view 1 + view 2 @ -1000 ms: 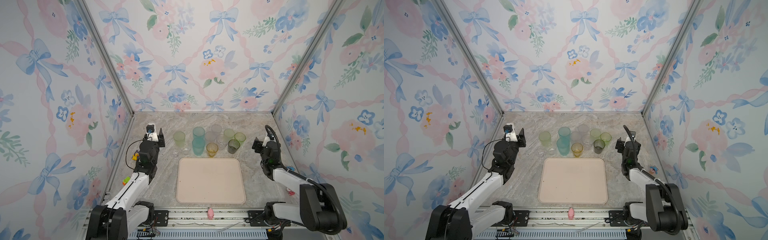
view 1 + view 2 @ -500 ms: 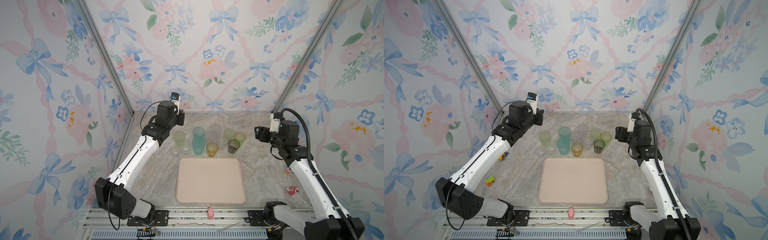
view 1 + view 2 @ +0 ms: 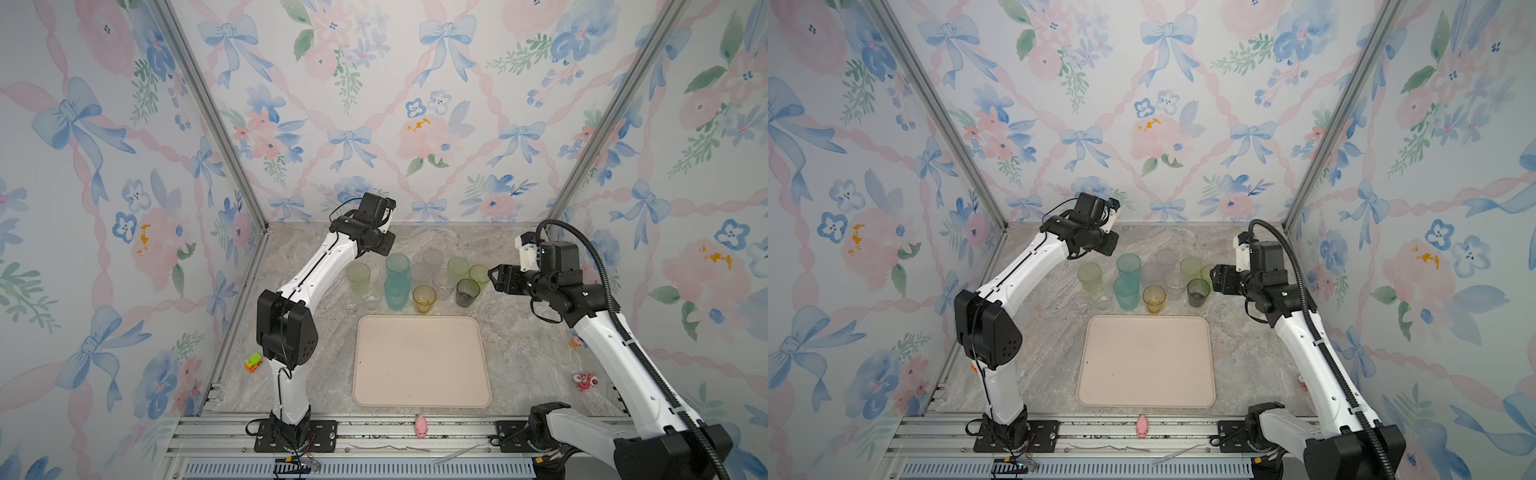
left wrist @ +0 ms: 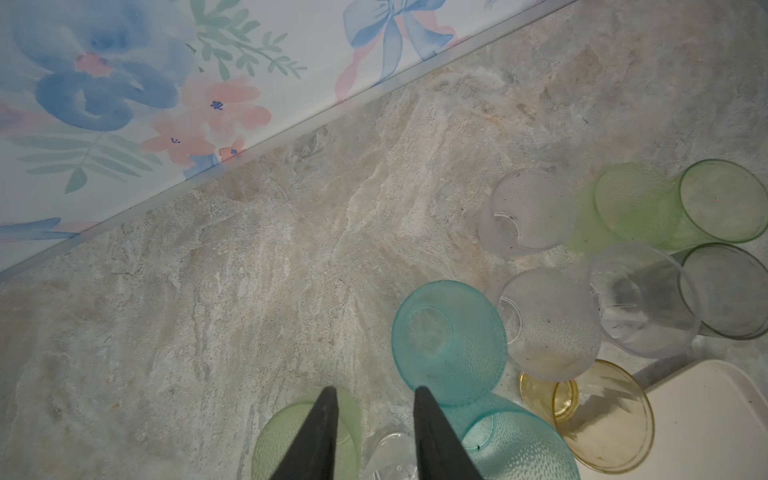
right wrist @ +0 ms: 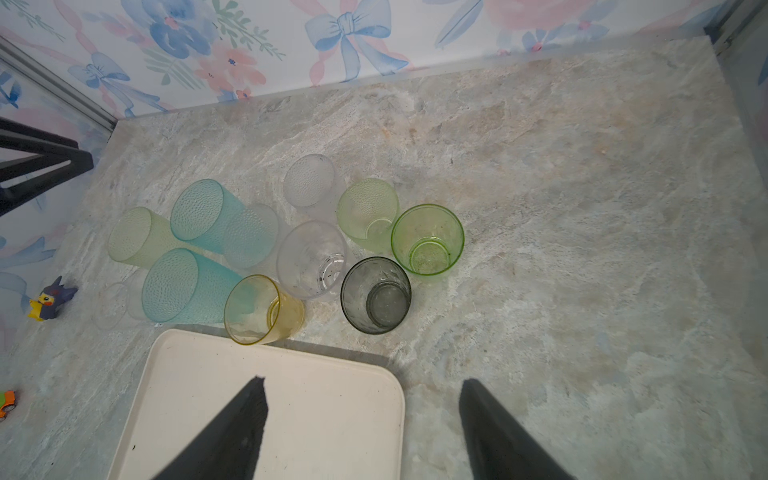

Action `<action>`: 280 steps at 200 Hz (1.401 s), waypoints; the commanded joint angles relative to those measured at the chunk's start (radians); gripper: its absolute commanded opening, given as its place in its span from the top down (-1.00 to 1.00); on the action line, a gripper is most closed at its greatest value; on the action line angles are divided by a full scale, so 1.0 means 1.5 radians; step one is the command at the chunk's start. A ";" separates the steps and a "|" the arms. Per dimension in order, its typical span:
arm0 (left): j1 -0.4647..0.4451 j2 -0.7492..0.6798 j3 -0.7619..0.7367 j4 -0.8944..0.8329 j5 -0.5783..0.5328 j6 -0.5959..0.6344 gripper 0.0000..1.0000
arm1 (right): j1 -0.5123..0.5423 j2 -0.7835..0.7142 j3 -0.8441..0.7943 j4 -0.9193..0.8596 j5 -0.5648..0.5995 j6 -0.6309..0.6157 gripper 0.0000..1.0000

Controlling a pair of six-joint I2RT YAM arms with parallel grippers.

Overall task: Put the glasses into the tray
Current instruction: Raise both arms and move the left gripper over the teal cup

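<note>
The glasses stand clustered on the marble just behind the cream tray (image 3: 422, 386), which holds nothing. Among them are two teal ones (image 3: 397, 266) (image 3: 396, 293), a pale green one (image 3: 358, 276), an amber one (image 3: 424, 299) and a smoky grey one (image 3: 467, 292). My left gripper (image 3: 384, 248) (image 4: 374, 390) hovers above the cluster's back left, open a little, with nothing between its fingers. My right gripper (image 3: 494, 278) (image 5: 363, 381) is partly open at the cluster's right end, next to a bright green glass (image 5: 428, 241) and apart from it.
A green and orange toy car (image 3: 253, 362) lies by the left wall. A pink pig (image 3: 421, 426) sits on the front rail, and two small figurines (image 3: 585, 381) (image 3: 577, 341) lie at the right. A dark figurine (image 5: 52, 297) stands left of the glasses. Walls close three sides.
The right gripper has risen, and both arms have reached out to the glasses, the left over their back left, the right to their right end. The glasses have not moved.
</note>
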 commanded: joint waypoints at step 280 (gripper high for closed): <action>0.014 0.223 0.167 -0.157 0.062 0.025 0.47 | 0.010 0.004 -0.010 0.027 -0.011 0.005 -0.54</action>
